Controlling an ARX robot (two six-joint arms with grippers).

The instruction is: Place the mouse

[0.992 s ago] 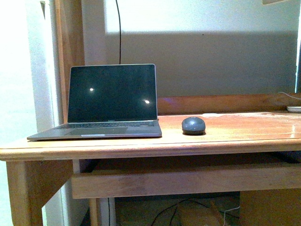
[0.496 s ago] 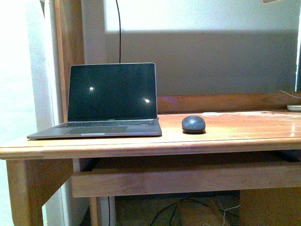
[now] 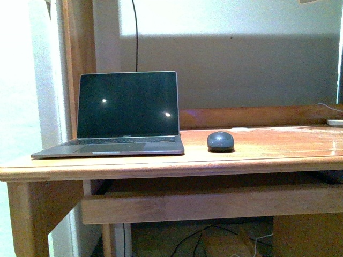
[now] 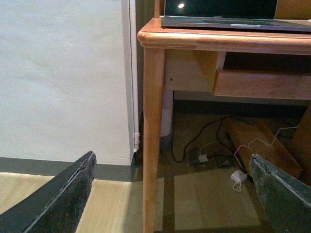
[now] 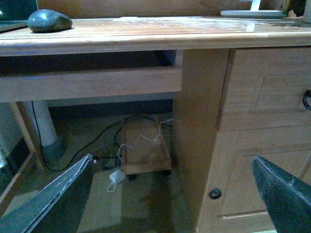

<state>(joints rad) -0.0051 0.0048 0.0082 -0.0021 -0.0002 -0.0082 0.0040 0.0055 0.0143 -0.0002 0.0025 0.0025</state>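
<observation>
The dark blue-grey mouse (image 3: 221, 141) sits on the wooden desk (image 3: 268, 152), just right of the open laptop (image 3: 126, 115). It also shows in the right wrist view (image 5: 49, 21) on the desk top. Neither arm shows in the front view. My left gripper (image 4: 172, 194) is open and empty, low in front of the desk's left leg (image 4: 153, 136). My right gripper (image 5: 172, 194) is open and empty, below the desk edge and well away from the mouse.
A white flat object (image 3: 335, 123) lies at the desk's far right. Below the top are a drawer front (image 5: 87, 82), a cabinet with a knob (image 5: 215, 194), cables and a small wooden box (image 5: 145, 148) on the floor. A wall (image 4: 63, 77) stands left of the desk.
</observation>
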